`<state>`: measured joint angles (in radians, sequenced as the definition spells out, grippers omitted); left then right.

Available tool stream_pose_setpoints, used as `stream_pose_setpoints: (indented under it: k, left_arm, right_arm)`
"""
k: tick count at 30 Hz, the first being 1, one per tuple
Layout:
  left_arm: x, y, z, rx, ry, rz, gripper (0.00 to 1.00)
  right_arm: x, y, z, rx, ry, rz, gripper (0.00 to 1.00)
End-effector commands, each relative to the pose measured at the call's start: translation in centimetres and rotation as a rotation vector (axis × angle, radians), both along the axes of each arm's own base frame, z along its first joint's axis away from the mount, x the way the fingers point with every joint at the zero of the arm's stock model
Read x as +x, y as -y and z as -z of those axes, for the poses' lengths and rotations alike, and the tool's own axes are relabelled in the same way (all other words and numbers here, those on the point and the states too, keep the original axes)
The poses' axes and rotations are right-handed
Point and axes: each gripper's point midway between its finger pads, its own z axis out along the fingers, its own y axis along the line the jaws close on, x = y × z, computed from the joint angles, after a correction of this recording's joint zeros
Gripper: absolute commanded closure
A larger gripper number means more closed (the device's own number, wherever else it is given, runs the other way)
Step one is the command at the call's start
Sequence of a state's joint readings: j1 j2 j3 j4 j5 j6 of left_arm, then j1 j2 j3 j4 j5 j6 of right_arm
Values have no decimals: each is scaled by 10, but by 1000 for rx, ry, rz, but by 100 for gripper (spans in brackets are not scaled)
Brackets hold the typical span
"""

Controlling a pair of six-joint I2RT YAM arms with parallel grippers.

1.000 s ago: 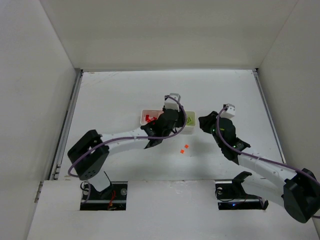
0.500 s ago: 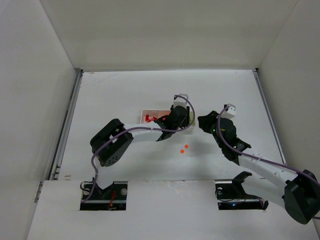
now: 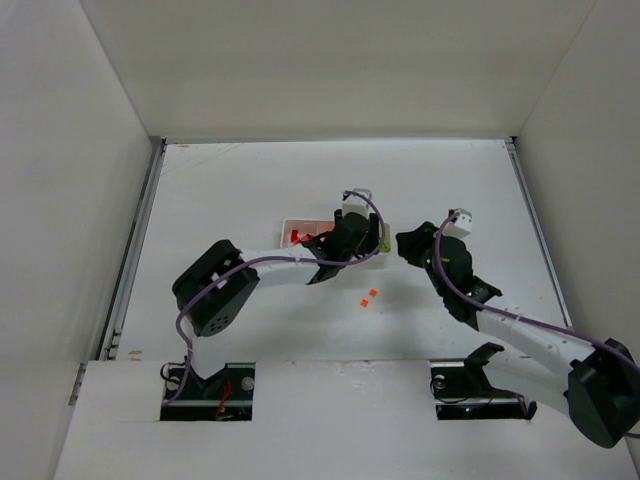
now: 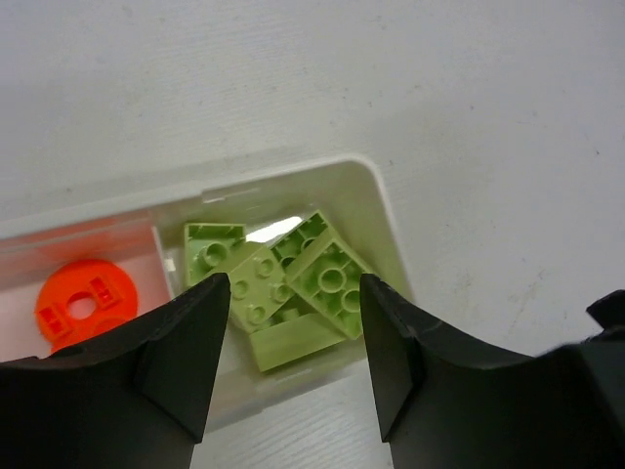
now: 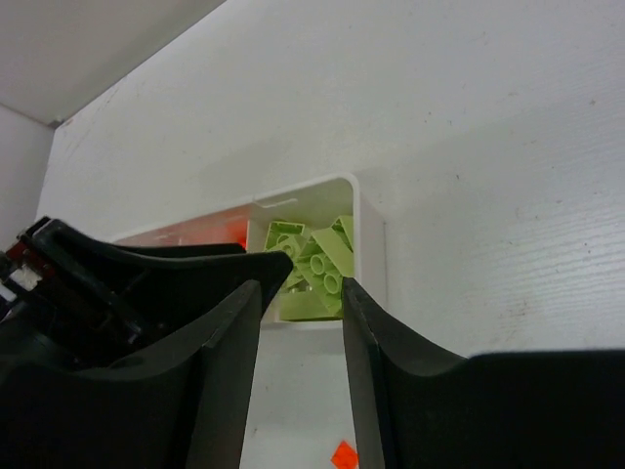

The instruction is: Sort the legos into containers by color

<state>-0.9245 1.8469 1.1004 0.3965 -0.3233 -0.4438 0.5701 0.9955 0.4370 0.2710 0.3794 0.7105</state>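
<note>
A: Top external view shows us little of the tray. The left gripper covers its middle, so we see only red bricks at the left end and a yellow-green sliver at the right.

B: We read its long axis as running left to right across the frame. The left wrist view cuts off its left part. Yellow-green bricks lie jumbled in the end compartment, with an orange round piece in the next one.

A: The left gripper hangs above them, fingers spread and empty.

B: The right gripper, just right of the tray, is likewise parted and empty. Two orange bricks lie on the table below the tray.
</note>
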Motion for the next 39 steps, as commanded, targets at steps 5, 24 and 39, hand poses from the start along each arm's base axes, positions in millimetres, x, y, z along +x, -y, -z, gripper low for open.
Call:
stream_pose_setpoints:
  k: [5,24,39]
  left_arm:
    - [5,-74,-55,-94,106,-135,58]
    - [-34,-252,-66,-232,226,-450,64]
    - [-37,-246,-66,-245,222,-432,59]
  right_arm:
    - [6,-19,2,-28,1,-32,79]
    - [-103,-92,108,-259,-396,-271,48]
    - [-107,-103,129,-357,-449,-255,60]
